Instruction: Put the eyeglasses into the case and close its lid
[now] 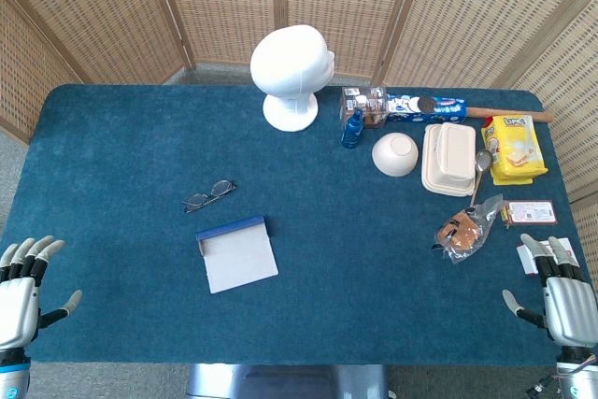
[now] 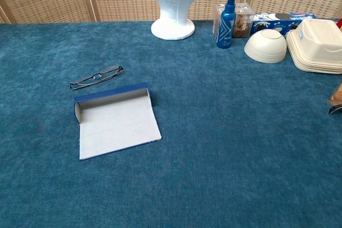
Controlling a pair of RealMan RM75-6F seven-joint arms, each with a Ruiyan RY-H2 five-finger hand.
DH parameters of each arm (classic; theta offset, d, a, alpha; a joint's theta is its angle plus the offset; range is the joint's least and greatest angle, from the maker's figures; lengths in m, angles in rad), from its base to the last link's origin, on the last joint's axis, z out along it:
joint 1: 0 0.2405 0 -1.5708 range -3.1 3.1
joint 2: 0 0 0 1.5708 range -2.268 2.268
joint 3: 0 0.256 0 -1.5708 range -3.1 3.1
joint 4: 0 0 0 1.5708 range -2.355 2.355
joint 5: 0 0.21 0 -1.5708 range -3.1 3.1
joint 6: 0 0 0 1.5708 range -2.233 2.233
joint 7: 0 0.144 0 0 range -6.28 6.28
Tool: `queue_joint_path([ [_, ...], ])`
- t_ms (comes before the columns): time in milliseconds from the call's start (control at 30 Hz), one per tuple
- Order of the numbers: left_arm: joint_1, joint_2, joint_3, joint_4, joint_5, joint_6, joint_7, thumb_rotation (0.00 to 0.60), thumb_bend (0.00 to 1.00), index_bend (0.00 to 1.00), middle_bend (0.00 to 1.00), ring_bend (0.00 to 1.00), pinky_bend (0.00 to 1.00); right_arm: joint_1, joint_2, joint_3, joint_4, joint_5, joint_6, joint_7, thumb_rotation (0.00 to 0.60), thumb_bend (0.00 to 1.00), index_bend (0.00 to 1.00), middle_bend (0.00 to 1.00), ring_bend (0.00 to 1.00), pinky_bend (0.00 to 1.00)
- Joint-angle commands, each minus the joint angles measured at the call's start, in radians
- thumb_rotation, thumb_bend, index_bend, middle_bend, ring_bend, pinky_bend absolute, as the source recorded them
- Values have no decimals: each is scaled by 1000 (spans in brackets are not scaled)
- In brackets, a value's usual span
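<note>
Your left robot hand (image 1: 21, 298) and right robot hand (image 1: 561, 292) hover above the near corners of the surface (image 1: 121, 156), fingers spread, holding nothing. Eyeglasses (image 2: 96, 77) lie folded just behind the case (image 2: 115, 121), apart from it; its lid is open.

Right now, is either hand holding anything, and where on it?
Nothing is held. The left hand and right hand hover open above the table's near corners. The eyeglasses lie on the cloth beyond the open case.
</note>
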State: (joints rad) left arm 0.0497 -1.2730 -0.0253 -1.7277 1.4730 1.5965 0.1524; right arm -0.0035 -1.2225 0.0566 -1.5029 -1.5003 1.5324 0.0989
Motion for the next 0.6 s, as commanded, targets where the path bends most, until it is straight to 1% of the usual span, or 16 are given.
queue_joint_path([
  [33,0,0,0,1,0,-1,-2,600,185,188,154,74,0,-2,-2,-2,2,-1,1,1,593,258,104,177,35,156],
  [367,-26,5,-20,1,-19,-37,10,600,184,187,154,74,5,-11,-2,2,2,16,7,-3,593,258,103,177,35,157],
  [467,-67,12,-32,-1,-62,-124,-15,600,184,188,152,75,14,-10,0,5,0,23,2,-6,592,257,104,177,34,156],
  [600,-109,17,-52,2,-102,-197,-20,600,184,193,146,76,24,-12,0,6,-4,31,0,-12,592,258,105,177,34,156],
])
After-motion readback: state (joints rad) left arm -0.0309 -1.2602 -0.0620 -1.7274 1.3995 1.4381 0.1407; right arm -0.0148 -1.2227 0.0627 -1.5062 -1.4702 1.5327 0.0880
